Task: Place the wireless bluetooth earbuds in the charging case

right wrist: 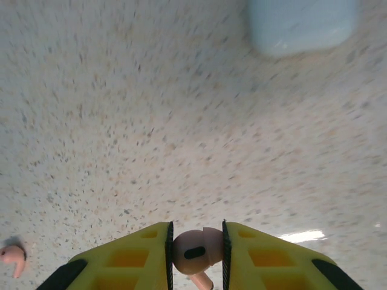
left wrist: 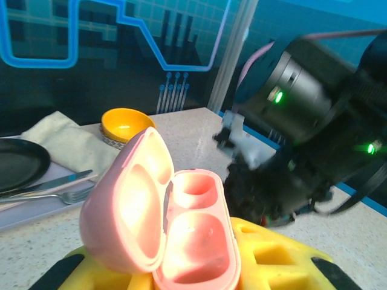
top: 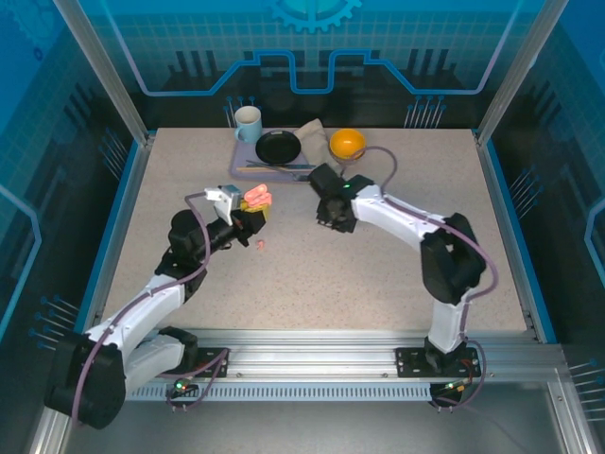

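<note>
Over the speckled table (top: 312, 274), our right claw (right wrist: 196, 243) pinches a tiny pink earbud (right wrist: 193, 252), our left claw (top: 248, 218) grips the empty open pink case (left wrist: 181, 241).

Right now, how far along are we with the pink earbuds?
Done: the pink case sits open in the left pincer, both wells empty. In hand: the right pincer grips one pink earbud. Left: seat it, then fetch the second pink earbud lying on the table.

Walls (top: 397, 38): blue panels, circuit-line graphics
Table (top: 378, 284): speckled beige top, blue edging
Rail (top: 312, 342): aluminium, near edge
</note>
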